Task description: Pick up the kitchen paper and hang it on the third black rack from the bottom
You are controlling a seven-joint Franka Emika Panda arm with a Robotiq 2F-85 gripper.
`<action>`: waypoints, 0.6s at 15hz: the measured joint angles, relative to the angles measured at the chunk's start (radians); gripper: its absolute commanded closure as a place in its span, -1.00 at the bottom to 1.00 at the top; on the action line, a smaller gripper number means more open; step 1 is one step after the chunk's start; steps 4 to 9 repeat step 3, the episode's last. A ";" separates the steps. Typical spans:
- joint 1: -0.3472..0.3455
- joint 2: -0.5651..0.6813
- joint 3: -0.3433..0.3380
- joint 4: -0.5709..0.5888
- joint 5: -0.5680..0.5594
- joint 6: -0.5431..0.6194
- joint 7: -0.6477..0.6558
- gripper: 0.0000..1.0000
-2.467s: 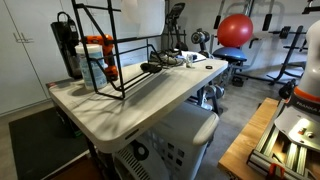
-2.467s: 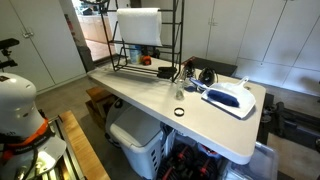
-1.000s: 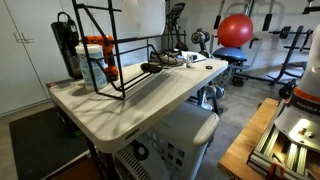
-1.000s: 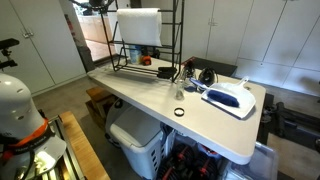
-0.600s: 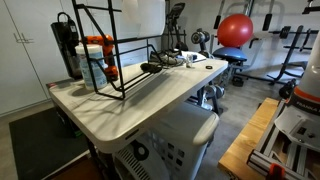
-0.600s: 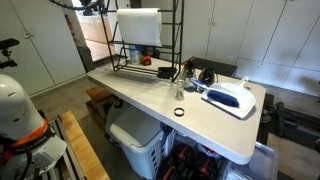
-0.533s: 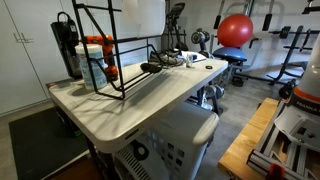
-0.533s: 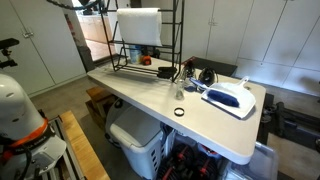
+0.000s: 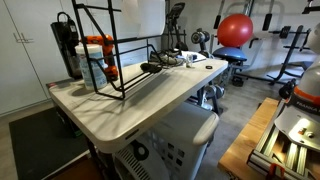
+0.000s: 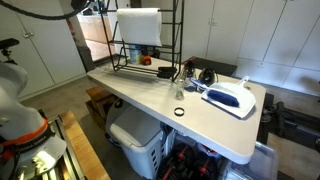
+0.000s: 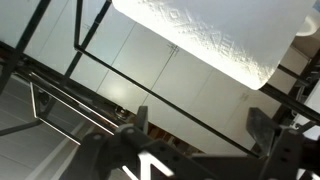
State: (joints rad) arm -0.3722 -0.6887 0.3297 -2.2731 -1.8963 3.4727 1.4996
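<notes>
The white kitchen paper roll [image 10: 138,27] hangs high on the black wire rack [image 10: 178,40] at the far end of the table. In the wrist view the roll [image 11: 205,35] fills the top, with thin black rack bars [image 11: 160,85] crossing below it. My gripper [image 11: 198,125] is open and empty; its two dark fingers stand apart below the roll and touch nothing. The rack also shows in an exterior view [image 9: 120,60]. In the exterior views the gripper itself is not clear to see.
On the white table [image 10: 150,95] lie a blue and white dustpan and brush [image 10: 230,97], a small glass [image 10: 180,93] and a black ring [image 10: 179,111]. Something orange sits behind the rack. A white basket [image 9: 165,145] stands under the table. A red ball [image 9: 236,30] is behind.
The arm has shifted at the left edge of an exterior view, and a dark link now crosses its top left corner. The paper roll has stayed on the rack.
</notes>
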 measured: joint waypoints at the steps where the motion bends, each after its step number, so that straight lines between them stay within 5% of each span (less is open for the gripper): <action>1: -0.035 -0.022 0.010 -0.006 -0.001 0.019 0.013 -1.00; 9: -0.053 -0.042 0.016 -0.013 -0.001 0.025 0.022 -1.00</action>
